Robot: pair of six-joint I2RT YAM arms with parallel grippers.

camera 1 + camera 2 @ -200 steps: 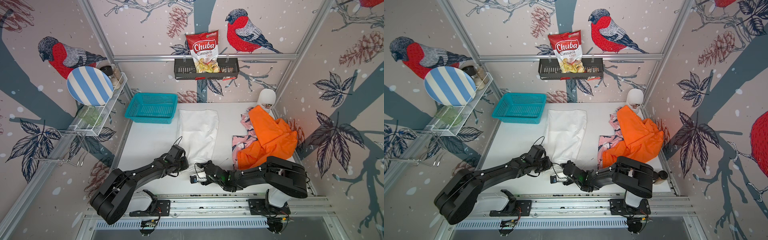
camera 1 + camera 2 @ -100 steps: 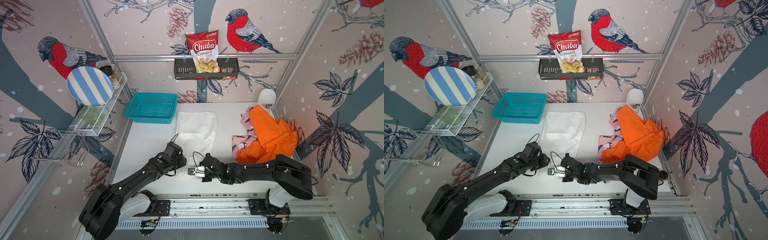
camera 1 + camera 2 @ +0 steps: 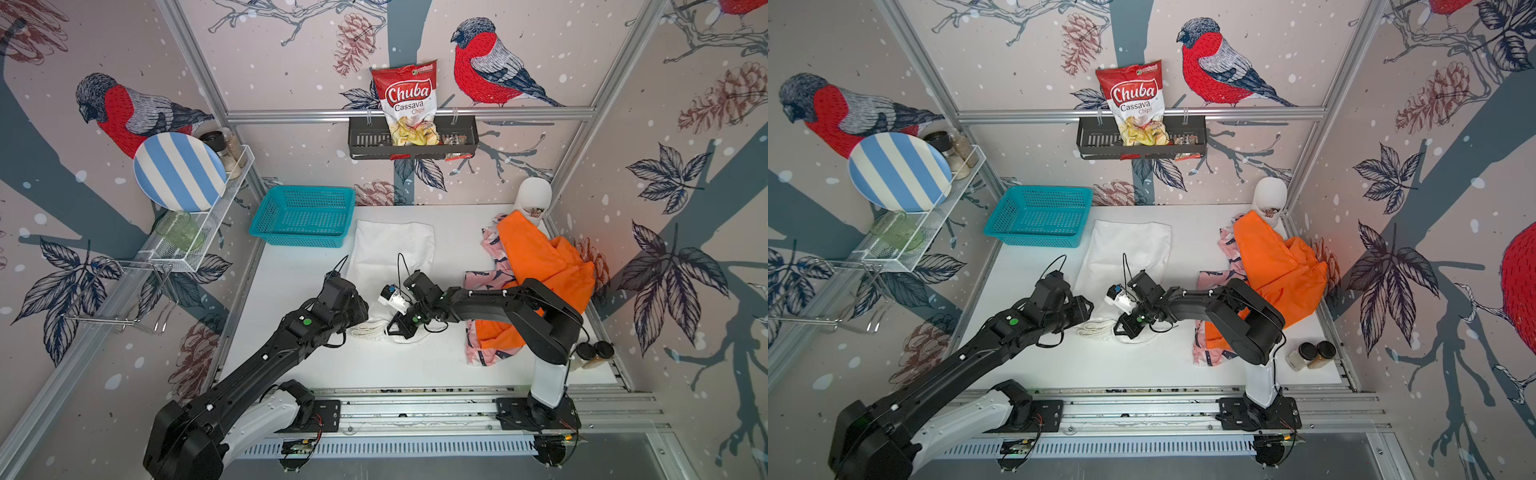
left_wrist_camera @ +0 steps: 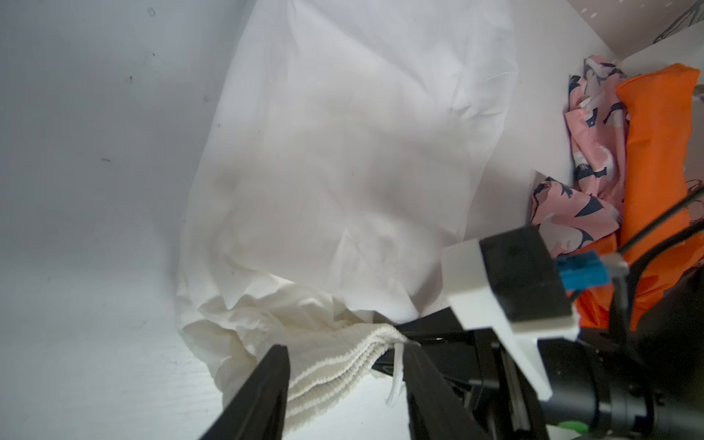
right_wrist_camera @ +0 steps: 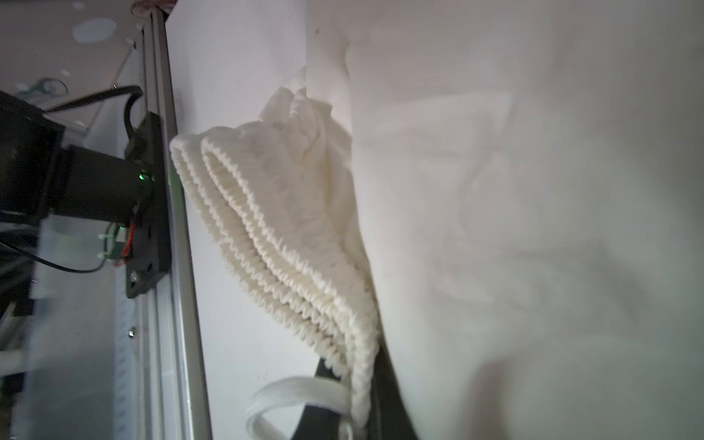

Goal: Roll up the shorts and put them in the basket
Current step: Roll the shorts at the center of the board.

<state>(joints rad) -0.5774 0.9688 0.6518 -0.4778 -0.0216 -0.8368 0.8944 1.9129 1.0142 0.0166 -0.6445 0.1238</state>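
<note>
The white shorts (image 3: 390, 253) (image 3: 1129, 249) lie flat mid-table, their ribbed elastic waistband (image 3: 368, 330) (image 4: 335, 365) (image 5: 285, 266) folded into layers at the near end. My left gripper (image 3: 359, 318) (image 4: 344, 356) is open, its black fingers (image 4: 274, 377) straddling that folded waistband. My right gripper (image 3: 395, 328) (image 5: 356, 396) is shut on the waistband's corner, beside a loose drawstring loop (image 5: 289, 388). The orange shorts (image 3: 540, 266) (image 4: 655, 152) lie crumpled over the pink patterned shorts (image 3: 488, 278) (image 4: 586, 152) at the right, partly under the right arm.
A teal basket (image 3: 305, 216) stands at the back left, just left of the white shorts' far end. Two spice jars (image 3: 594, 353) sit at the front right corner, and a white head-shaped form (image 3: 534, 195) at the back right. The metal rail (image 3: 415, 399) runs along the front.
My right gripper has closed onto the waistband corner and the left gripper's jaws have opened. Both wrists shifted slightly farther onto the near end of the white shorts.
</note>
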